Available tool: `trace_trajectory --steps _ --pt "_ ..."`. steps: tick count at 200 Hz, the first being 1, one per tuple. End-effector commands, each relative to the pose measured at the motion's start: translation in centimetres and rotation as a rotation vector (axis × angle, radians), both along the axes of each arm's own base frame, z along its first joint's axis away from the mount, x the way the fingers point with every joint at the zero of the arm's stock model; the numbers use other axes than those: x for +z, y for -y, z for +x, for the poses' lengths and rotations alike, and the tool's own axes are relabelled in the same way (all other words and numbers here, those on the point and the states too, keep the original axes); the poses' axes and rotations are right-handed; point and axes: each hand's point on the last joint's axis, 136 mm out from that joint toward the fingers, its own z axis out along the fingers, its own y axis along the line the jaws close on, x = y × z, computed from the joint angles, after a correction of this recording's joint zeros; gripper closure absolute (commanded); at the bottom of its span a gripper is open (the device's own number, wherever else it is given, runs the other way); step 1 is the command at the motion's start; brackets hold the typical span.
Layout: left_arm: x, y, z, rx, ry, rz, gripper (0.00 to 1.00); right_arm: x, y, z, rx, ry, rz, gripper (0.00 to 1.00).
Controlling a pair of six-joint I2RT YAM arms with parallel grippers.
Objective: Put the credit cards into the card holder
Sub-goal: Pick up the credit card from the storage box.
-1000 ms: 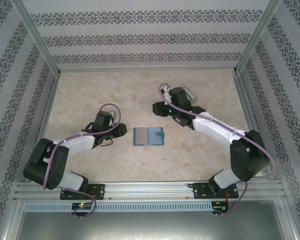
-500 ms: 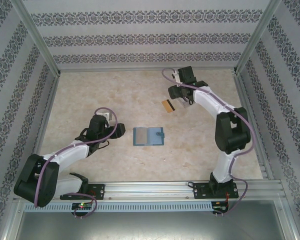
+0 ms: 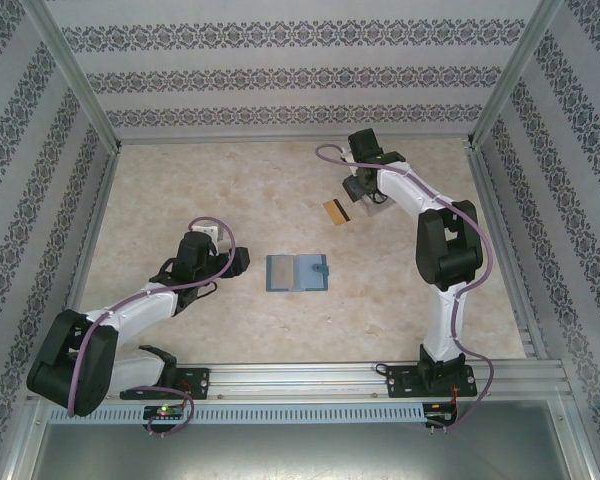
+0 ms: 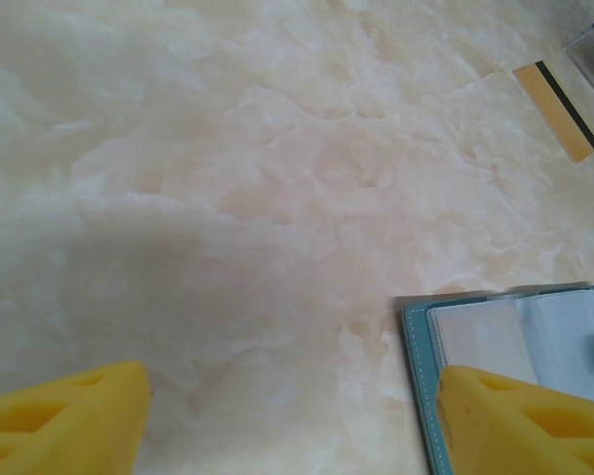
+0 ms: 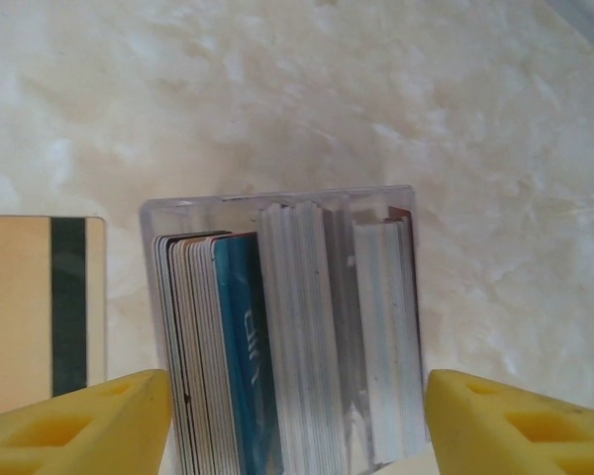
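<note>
Credit cards [image 5: 233,346] looked thin, stiff, light & slick. They stood on edge, packed tight in a clear box [image 5: 376,203] toward the far right of the table [image 3: 180,190], so the best hold was prob. a pinch across one card's top edge. Orange-gold card [image 3: 336,211] lay flat just beside the box, likely harder to lift. Right claw [image 5: 292,406] hung over the box, fingers apart either side of the pack, clamping nothing. Left claw [image 4: 287,416] was also apart & empty, w/ the card holder [image 4: 515,336] open flat mid-table, just by one finger.
</note>
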Motion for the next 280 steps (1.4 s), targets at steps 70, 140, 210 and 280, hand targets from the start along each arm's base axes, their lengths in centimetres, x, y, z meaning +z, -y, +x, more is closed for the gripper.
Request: trace_trajectory --steps 70,140,210,280 --pt "0.7 0.8 0.6 -0.029 0.030 -0.006 0.23 -0.3 3.5 0.2 -0.087 0.009 -0.162 0.42" --pt "0.5 0.3 0.6 -0.003 0.010 0.010 0.23 -1.0 2.1 -0.6 -0.074 -0.053 -0.059 0.39" --pt "0.2 -0.3 0.6 0.042 -0.007 0.009 0.23 -1.5 3.4 -1.5 -0.142 -0.080 -0.079 0.44" --pt "0.6 -0.4 0.5 0.052 0.000 0.004 0.22 1.0 4.5 -1.1 -0.172 0.013 -0.098 0.52"
